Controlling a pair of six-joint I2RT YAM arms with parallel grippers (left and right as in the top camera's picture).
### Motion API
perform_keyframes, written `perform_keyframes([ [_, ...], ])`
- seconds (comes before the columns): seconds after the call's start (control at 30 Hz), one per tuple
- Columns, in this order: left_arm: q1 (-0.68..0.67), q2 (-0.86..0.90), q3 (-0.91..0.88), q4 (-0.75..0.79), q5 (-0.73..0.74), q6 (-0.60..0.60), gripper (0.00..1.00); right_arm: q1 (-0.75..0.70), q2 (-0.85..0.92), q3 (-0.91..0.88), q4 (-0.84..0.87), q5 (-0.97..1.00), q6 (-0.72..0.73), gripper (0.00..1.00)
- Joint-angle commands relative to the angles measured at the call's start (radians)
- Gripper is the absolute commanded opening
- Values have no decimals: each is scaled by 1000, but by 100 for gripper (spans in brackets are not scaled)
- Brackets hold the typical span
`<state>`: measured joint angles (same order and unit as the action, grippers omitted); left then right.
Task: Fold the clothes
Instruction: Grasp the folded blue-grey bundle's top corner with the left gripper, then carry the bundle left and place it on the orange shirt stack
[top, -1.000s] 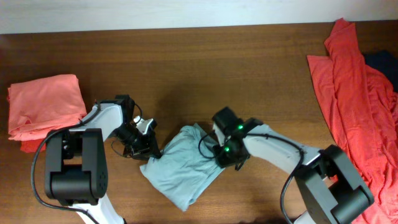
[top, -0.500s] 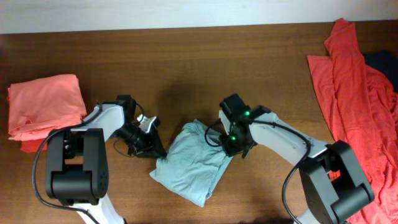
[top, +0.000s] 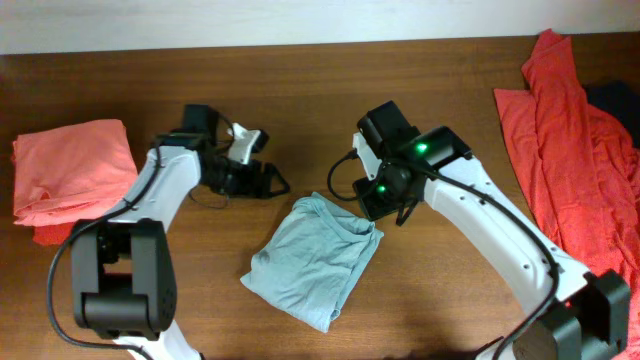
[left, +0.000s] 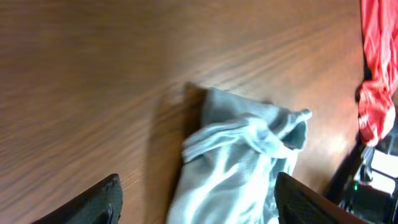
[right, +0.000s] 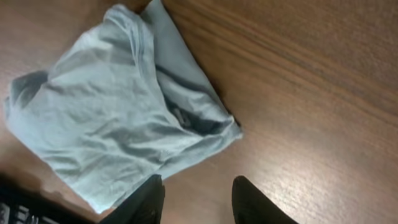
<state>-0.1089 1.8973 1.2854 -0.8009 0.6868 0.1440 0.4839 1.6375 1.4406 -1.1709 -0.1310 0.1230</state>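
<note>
The pale grey-blue short-sleeved T-shirt (top: 312, 262) lies folded into a rumpled bundle at the middle of the brown wooden table (top: 300, 90). The right gripper (right: 198, 196) hangs just above its upper edge, jaws parted and holding nothing. The left gripper (left: 196, 193) hovers to the shirt's upper left, jaws spread wide, also holding nothing.

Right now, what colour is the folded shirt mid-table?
The shirt is pale grey-blue; right wrist view shows it best.

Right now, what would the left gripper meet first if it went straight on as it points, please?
Probably the folded grey-blue T-shirt, lying straight ahead of the left gripper in its wrist view; depth is unclear, so the table might come first.
</note>
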Motion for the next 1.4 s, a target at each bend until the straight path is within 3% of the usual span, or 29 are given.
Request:
perform_keyframes([
  [0.0, -56, 61, 2, 16, 35, 45, 79, -8, -21, 14, -30, 13, -8, 41],
  [0.3, -137, 240, 2, 23, 57, 45, 76, -8, -21, 14, -64, 13, -8, 41],
  [0.37, -169, 275, 2, 18, 131, 45, 64, -8, -21, 14, -64, 13, -8, 41],
  [0.53, -211, 279, 6, 20, 124, 56, 6, -8, -21, 14, -68, 13, -8, 41],
  [0.57, -208, 279, 9, 19, 112, 56, 1, -8, -21, 14, -69, 13, -8, 41],
  [0.8, -97, 216, 133, -131, -135, 56, 1, -8, -46, 14, -121, 116, -6, 41],
  [1.07, 185, -50, 267, -216, -386, 26, 1, -96, -243, 18, -141, 222, 15, 45],
  [1.13, 257, -98, 275, -192, -404, 26, 1, -152, -288, 18, -159, 222, 3, 52],
  [1.37, 401, -129, 346, -130, -407, 26, 0, -314, -340, 18, -225, 222, -55, 56],
])
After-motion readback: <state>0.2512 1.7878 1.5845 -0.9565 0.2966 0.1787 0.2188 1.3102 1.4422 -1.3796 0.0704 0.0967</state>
